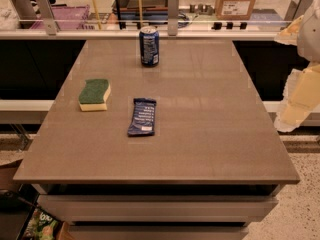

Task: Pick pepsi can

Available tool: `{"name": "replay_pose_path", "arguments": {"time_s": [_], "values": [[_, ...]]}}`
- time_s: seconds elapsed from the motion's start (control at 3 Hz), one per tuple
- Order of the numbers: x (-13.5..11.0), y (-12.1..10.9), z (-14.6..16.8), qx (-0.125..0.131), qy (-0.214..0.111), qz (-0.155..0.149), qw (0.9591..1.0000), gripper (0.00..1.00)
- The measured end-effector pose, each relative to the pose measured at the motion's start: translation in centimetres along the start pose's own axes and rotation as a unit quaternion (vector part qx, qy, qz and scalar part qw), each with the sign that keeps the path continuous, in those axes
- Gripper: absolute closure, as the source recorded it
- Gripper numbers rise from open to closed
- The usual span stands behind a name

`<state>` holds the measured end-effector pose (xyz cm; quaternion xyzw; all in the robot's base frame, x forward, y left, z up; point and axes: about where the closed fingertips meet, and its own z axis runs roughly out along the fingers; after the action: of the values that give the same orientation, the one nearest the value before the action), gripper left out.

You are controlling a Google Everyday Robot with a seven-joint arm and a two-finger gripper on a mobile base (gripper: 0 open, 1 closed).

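The pepsi can stands upright near the far edge of the grey-brown table, about at its middle. It is dark blue with a silver top rim and white print. My gripper shows as pale cream parts at the right edge of the view. It is off the table's right side, well away from the can and holding nothing that I can see.
A flat dark blue snack wrapper lies mid-table. A green and yellow sponge lies to its left. A glass rail with metal posts runs behind the far edge. Cardboard boxes sit beyond it.
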<state>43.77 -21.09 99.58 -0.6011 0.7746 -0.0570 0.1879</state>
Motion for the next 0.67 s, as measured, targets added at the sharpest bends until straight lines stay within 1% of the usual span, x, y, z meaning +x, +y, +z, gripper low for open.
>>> {"name": "replay_pose_path", "arguments": {"time_s": [0.33, 0.67], "values": [[-0.16, -0.12, -0.13, 0.006, -0.001, 0.002, 1.0000, 0.00], [-0.41, -0.92, 0.23, 0.018, -0.023, 0.029, 0.9991, 0.00]]}}
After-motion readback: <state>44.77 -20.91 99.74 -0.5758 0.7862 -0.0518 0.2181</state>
